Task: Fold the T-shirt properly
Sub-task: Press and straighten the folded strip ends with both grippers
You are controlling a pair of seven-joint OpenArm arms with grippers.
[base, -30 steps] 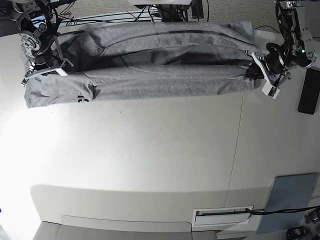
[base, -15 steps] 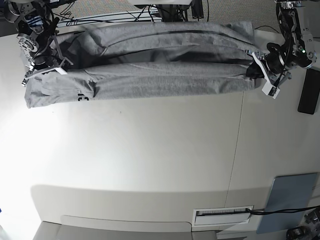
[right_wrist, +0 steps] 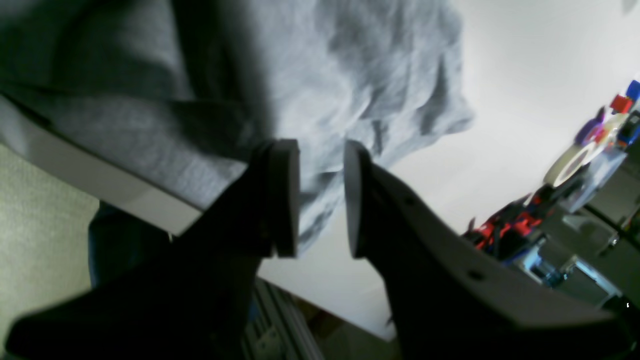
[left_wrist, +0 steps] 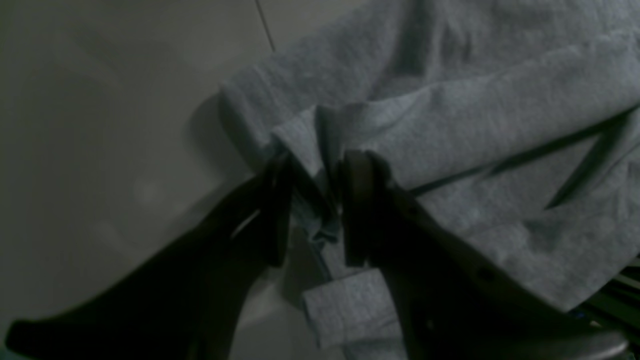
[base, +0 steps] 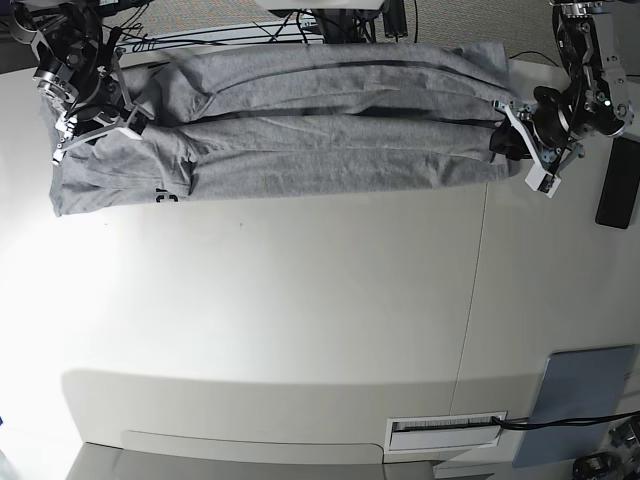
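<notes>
Currently, both claws are standing open: T-shirt (base: 300, 130) fabric is bunching between the left claw (left_wrist: 315, 205); the right claw (right_wrist: 320, 195) is hovering over its edge.

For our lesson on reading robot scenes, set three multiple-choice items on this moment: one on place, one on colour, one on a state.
1. Where does the T-shirt lie on the table?
A. along the far edge
B. in the middle
C. at the near edge

2. What colour is the T-shirt?
A. white
B. heather grey
C. navy

3. How do the right gripper jaws stand?
A. apart
B. pressed together
C. out of view

Answers:
1 A, the base view shows it stretched across the top, between both arms.
2 B, grey in every view.
3 A, the right wrist view shows a clear gap between them.
</notes>
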